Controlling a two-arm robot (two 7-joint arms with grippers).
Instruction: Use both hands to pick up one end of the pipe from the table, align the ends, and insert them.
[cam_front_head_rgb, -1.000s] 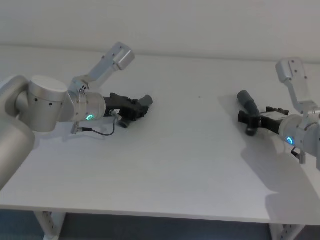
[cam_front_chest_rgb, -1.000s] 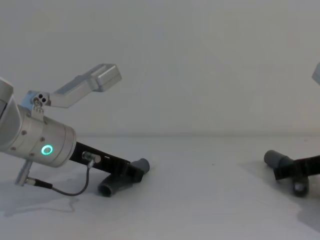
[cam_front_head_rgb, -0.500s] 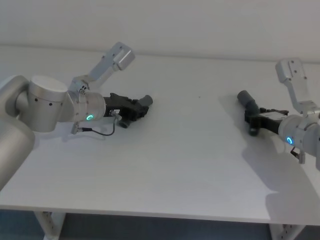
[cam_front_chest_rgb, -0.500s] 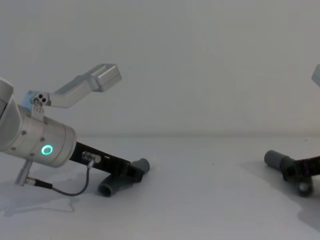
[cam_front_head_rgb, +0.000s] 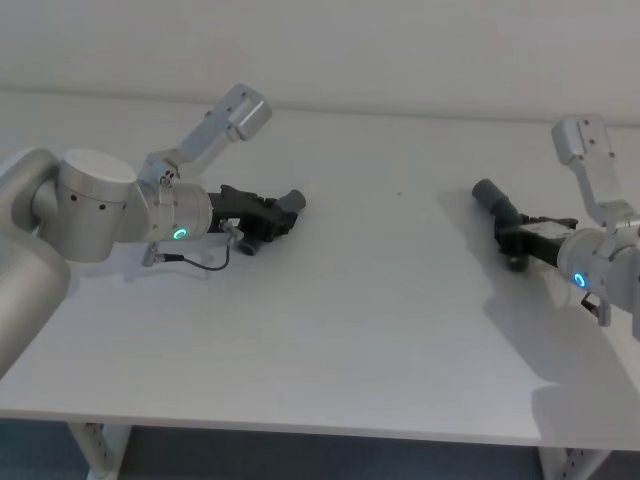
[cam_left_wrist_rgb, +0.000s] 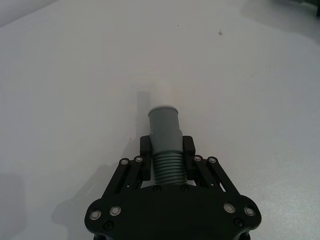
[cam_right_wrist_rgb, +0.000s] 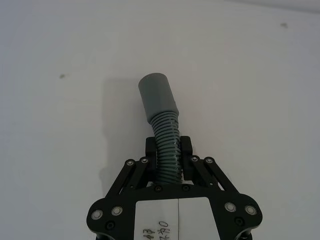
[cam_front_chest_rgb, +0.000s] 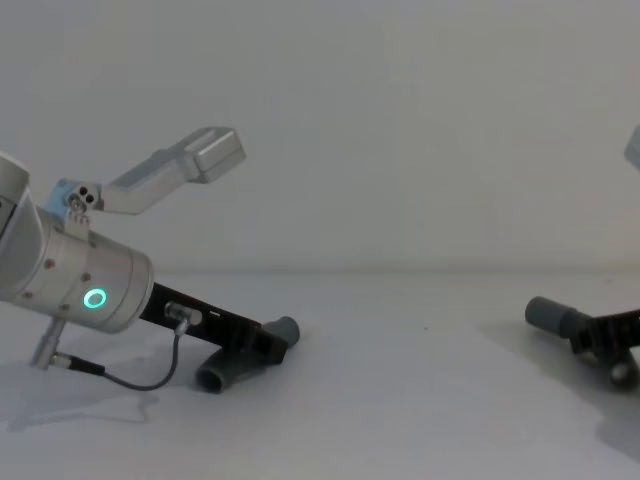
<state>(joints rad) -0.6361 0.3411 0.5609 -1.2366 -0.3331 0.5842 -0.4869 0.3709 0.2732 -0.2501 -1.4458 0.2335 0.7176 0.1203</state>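
Two dark-grey pipe pieces sit far apart on the white table (cam_front_head_rgb: 380, 300). My left gripper (cam_front_head_rgb: 268, 216) is low at the left, shut on the ribbed part of one piece (cam_left_wrist_rgb: 165, 131). That piece's pale tip (cam_left_wrist_rgb: 162, 94) points away from the fingers, and its other end (cam_front_chest_rgb: 222, 374) rests on the table. At the right, my right gripper (cam_front_head_rgb: 516, 240) is shut on the ribbed section of the second piece (cam_right_wrist_rgb: 166, 134). Its smooth grey collar (cam_right_wrist_rgb: 157, 99) sticks out ahead, pointing toward the table's middle (cam_front_head_rgb: 490, 197). In the chest view this piece (cam_front_chest_rgb: 552, 316) sits low over the table.
A thin black cable (cam_front_head_rgb: 205, 262) loops from the left wrist just above the table. The silver left forearm (cam_front_head_rgb: 215, 125) angles up behind its gripper. The table's front edge (cam_front_head_rgb: 300, 420) runs across the bottom of the head view.
The right gripper's fingers have closed in on the right piece and drawn it slightly back to the right, its lower end shifting. The left gripper and its piece have hardly moved.
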